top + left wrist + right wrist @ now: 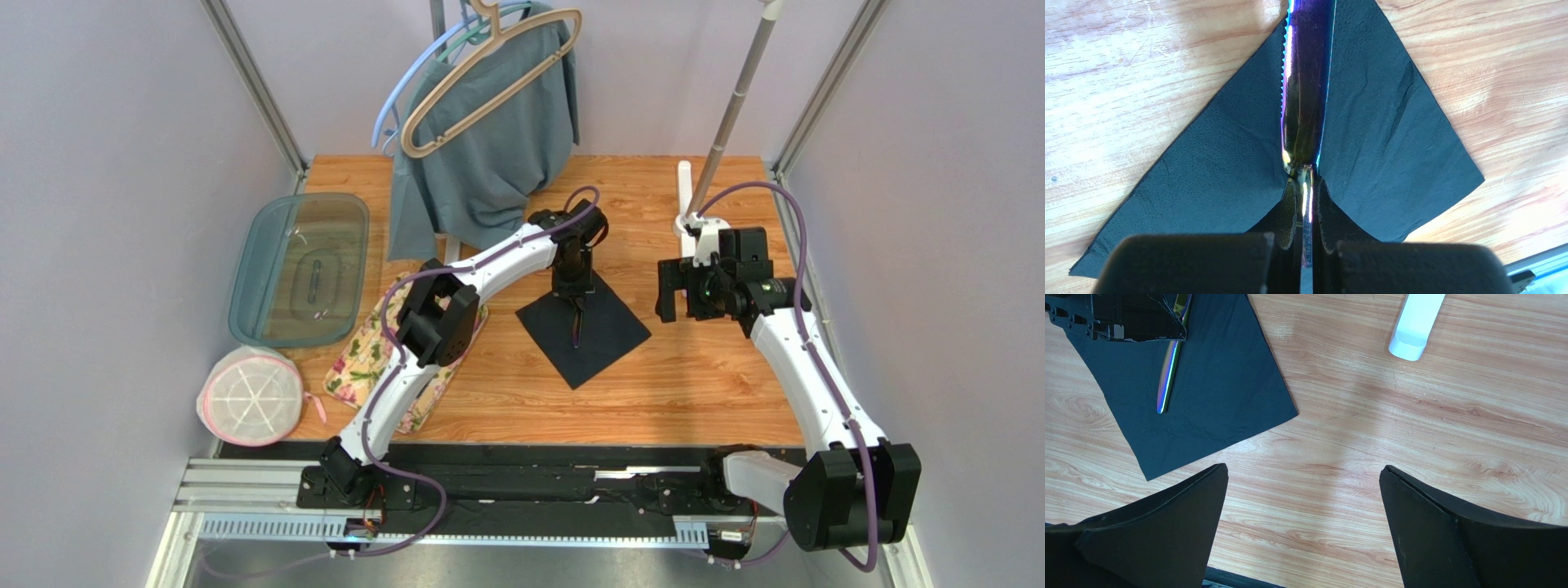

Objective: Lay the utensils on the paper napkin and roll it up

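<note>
Left gripper (1306, 184) is clamped near the middle of a knife (1306, 79), its 2 fingers (1290, 208) pressed flat against the slim metal. The knife runs straight out ahead of the fingertips, its serrated edge on the left in the wrist view and a purple-green sheen along its length. Directly beneath the gripper lies the napkin (1389, 135), a black square turned like a diamond, with the knife lined up along its diagonal. Whether the far tip already touches the paper cannot be told. No other utensils can be made out.

The step in hand appears to be laying the knife down. Doing it well likely means lowering until the whole length rests on the paper and keeping it along the diagonal. The fingers should then part only slightly, so the knife neither rolls nor drags the thin sheet as they lift off. The napkin shows light creases beside the gripper, so a sideways pull could shift it.

From above, the left arm rises from its base, bends at an elbow over a floral mat (368, 355), and reaches forward and to the right. Its wrist points down over the napkin's far corner. The right gripper (1303, 471) hangs to the right, well apart from the napkin. Its fingers are spread wide over bare table (687, 392), holding nothing.
</note>
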